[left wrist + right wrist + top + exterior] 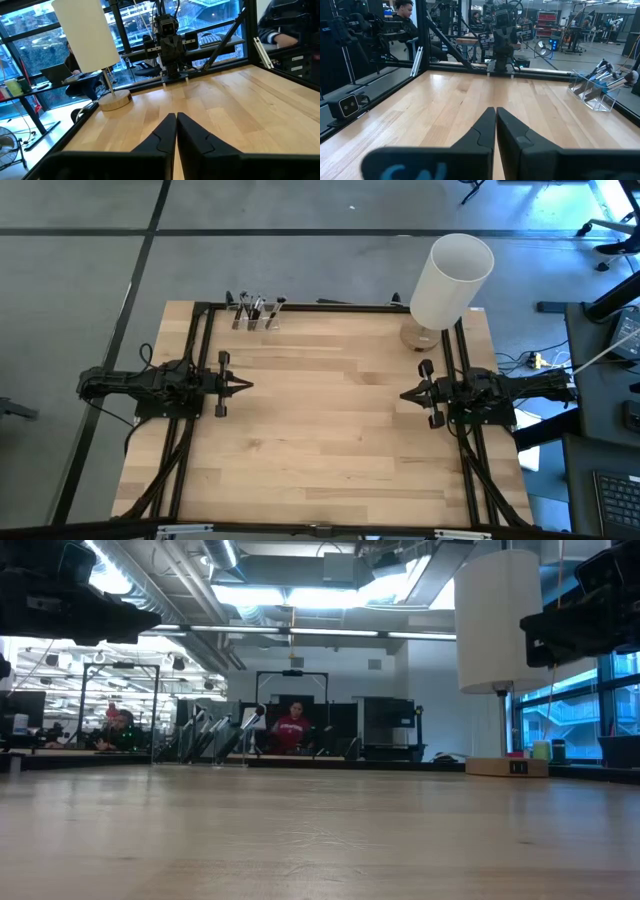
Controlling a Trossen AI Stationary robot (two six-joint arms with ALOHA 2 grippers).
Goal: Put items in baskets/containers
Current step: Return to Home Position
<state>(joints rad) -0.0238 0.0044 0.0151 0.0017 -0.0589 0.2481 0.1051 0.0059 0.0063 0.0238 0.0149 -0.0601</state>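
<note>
1. Left tool (247, 385): clenched on nothing, parked well apart from the lamp (450, 280), across the worktop (330, 440).
2. Right tool (404, 394): clenched too, empty, near the lamp.
3. Makeup brushes (256, 307): leaning in the clear organizer (255, 322), well apart from the lamp, along the same worktop edge.
4. Likely risks: light organizer tipping under the leaning handles; lamp clipped by any wide right-arm swing.

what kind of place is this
Probably a robotics lab: left arm and right arm mounted at a wooden table, similar rigs and seated people beyond it, exposed ceiling ducts.
</note>
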